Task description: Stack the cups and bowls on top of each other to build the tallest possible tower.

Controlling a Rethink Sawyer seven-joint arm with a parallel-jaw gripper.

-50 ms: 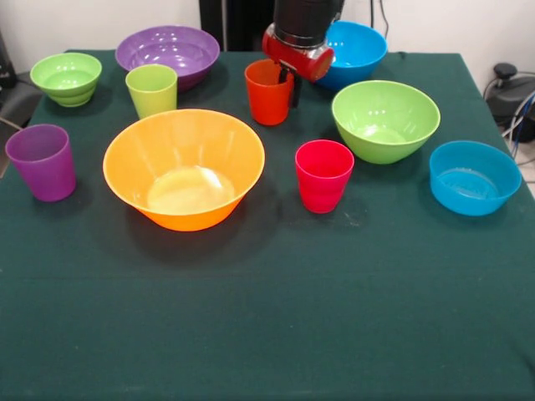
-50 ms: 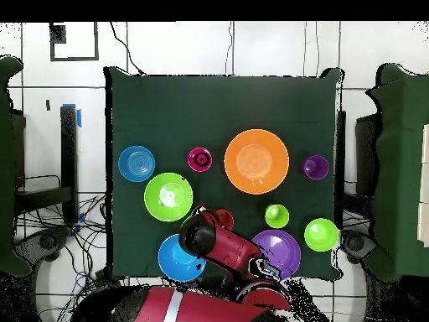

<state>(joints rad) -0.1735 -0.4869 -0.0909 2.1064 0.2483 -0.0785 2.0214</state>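
My gripper [image 1: 289, 83] reaches down at the back middle of the table, shut on the right rim of the orange cup [image 1: 266, 98], which stands upright on the cloth. One finger is inside the cup and the other outside. The red-pink cup [image 1: 323, 175] stands alone in front of it, the lime green cup [image 1: 151, 90] to the left and the purple cup [image 1: 42, 163] at the far left. Nothing is stacked. In the overhead view the arm's wrist [image 2: 205, 235] covers most of the orange cup [image 2: 224, 220].
Bowls stand apart around the cups: large orange-yellow bowl [image 1: 185, 219], purple bowl [image 1: 167, 50], small ribbed green bowl [image 1: 66, 78], medium green bowl [image 1: 384, 125], a blue bowl [image 1: 361, 50] right behind the gripper, and another blue bowl [image 1: 474, 180] at the right edge.
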